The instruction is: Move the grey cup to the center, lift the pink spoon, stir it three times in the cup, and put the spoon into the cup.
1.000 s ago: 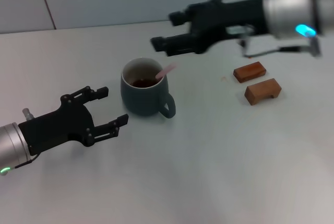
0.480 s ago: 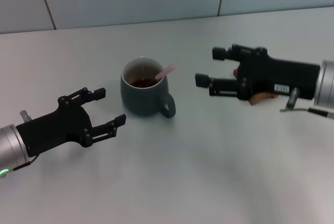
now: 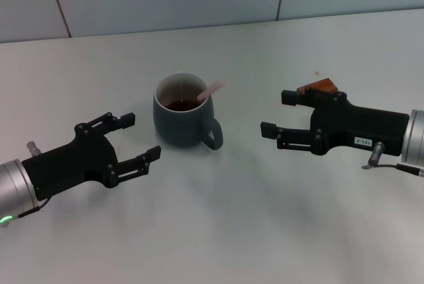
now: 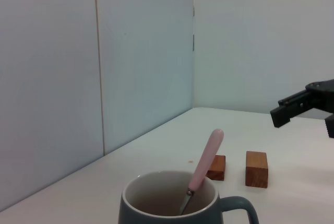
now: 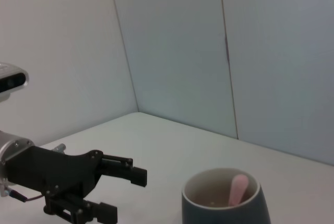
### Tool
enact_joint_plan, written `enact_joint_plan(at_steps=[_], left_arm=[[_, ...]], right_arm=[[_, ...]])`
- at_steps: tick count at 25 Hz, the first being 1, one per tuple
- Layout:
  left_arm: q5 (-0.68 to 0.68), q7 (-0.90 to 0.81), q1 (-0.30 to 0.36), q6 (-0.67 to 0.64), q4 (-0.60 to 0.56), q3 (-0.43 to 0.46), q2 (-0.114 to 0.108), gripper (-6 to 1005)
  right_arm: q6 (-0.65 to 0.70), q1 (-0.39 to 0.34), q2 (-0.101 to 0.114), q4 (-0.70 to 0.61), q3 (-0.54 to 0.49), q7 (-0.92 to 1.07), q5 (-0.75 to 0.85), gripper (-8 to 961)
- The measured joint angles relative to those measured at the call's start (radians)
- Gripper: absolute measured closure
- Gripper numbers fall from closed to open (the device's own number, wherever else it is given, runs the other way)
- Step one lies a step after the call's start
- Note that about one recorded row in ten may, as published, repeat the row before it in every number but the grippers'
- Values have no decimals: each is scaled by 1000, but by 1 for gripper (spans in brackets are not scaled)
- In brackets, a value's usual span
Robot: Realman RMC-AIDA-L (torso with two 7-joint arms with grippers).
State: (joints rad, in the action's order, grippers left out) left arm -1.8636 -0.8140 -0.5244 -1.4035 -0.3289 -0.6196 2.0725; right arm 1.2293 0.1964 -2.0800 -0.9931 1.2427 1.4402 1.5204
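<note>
The grey cup (image 3: 184, 118) stands upright near the middle of the table, its handle toward the front right, with dark liquid inside. The pink spoon (image 3: 211, 90) stands in it, handle leaning over the right rim. The cup (image 4: 182, 205) and spoon (image 4: 205, 158) also show in the left wrist view, and the cup (image 5: 225, 203) and spoon (image 5: 237, 189) in the right wrist view. My left gripper (image 3: 140, 136) is open and empty, to the left of the cup. My right gripper (image 3: 278, 113) is open and empty, to the right of the cup, apart from it.
A brown wooden block (image 3: 319, 87) shows just behind my right gripper; the second block is hidden under the arm in the head view. Both blocks (image 4: 255, 168) show in the left wrist view. A tiled wall rises behind the table.
My right arm has swung down and to the right, from above and behind the cup to a low place right of it. The cup, the spoon and my left gripper have stayed put.
</note>
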Motion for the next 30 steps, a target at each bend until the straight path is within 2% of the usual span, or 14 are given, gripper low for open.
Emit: enact_joint_plan(at_steps=[30], left_arm=[[2, 1, 0, 9, 1, 1, 0, 192]], right_arm=[[0, 21, -3, 43, 1, -3, -5, 124]])
